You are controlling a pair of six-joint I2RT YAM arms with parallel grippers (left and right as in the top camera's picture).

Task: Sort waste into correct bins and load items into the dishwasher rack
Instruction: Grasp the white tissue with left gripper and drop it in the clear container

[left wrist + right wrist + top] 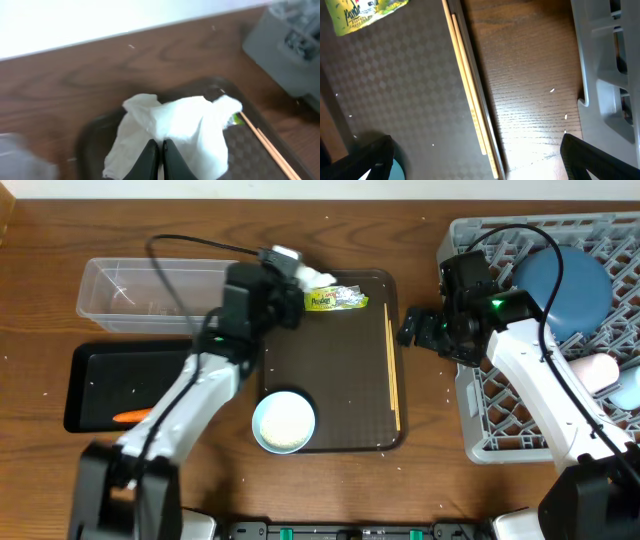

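Note:
My left gripper is shut on the crumpled white napkin over the far edge of the brown serving tray; overhead, the napkin shows beside that gripper. The green-yellow wrapper lies on the tray next to it. Chopsticks lie along the tray's right side, and a white bowl sits at its near edge. My right gripper hangs open between tray and dishwasher rack, above the chopsticks. The blue plate, pink cup and light-blue cup are in the rack.
A clear tub stands at the far left. In front of it is a black tray holding a carrot. Rice grains dot the wood between the serving tray and the rack.

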